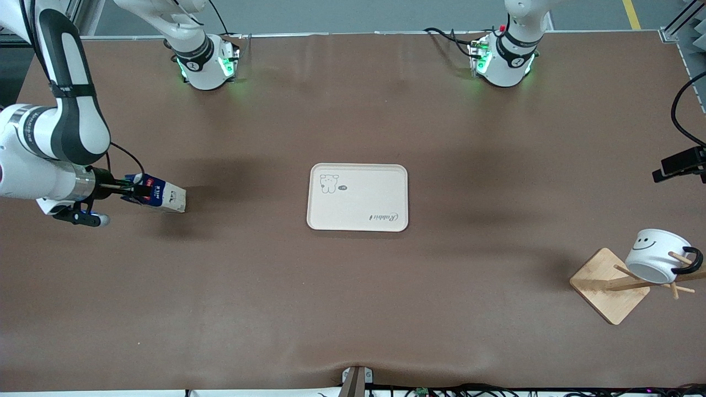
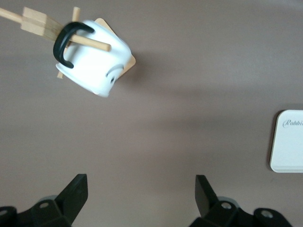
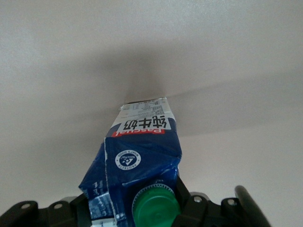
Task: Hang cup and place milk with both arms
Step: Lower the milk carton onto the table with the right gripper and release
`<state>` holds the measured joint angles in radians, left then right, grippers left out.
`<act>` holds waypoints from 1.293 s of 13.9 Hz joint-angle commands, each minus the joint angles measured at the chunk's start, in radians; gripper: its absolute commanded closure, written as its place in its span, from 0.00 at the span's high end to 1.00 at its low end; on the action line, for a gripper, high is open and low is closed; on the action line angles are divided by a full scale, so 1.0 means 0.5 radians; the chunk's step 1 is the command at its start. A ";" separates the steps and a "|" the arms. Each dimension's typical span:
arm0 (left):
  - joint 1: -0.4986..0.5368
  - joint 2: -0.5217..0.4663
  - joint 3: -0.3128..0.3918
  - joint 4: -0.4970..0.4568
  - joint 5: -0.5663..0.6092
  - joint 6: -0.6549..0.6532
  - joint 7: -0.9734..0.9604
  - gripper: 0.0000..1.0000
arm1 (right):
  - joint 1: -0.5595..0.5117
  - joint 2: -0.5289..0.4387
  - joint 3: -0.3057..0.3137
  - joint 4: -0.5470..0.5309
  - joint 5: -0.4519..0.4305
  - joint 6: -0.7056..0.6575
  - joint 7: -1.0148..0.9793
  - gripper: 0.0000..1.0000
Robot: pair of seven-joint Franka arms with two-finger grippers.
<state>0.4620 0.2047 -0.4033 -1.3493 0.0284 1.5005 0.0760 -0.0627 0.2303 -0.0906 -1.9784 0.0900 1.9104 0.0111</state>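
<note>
While the front view takes in the whole brown table [image 1: 353,309], the right gripper [image 1: 129,191] sits at the right arm's end of it, clamped on the top of the milk [image 1: 162,196], which is roughly upright. A cream tray [image 1: 357,197] lies in the middle of the table. At the left arm's end, the cup [image 1: 656,255] hangs by its black handle on a peg of the wooden rack [image 1: 609,286].

From the left wrist view, the left gripper [image 2: 141,195] hangs over bare table with its fingers [image 2: 75,191] spread wide, holding nothing; the cup [image 2: 97,59] shows on its peg, the tray [image 2: 289,142] at the edge.

From the right wrist view, the milk [image 3: 137,161] fills the middle, green cap [image 3: 154,205] close to the gripper body.
</note>
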 commanded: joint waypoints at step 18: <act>-0.829 -0.615 0.724 -0.569 0.014 -0.053 -0.269 1.00 | -0.025 0.042 0.055 0.302 0.001 -0.249 -0.016 1.00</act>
<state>0.0154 -0.0790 -0.0055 -1.6127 0.0321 1.4711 -0.0450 -0.0646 0.2376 -0.0751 -1.9310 0.0881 1.8689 0.0095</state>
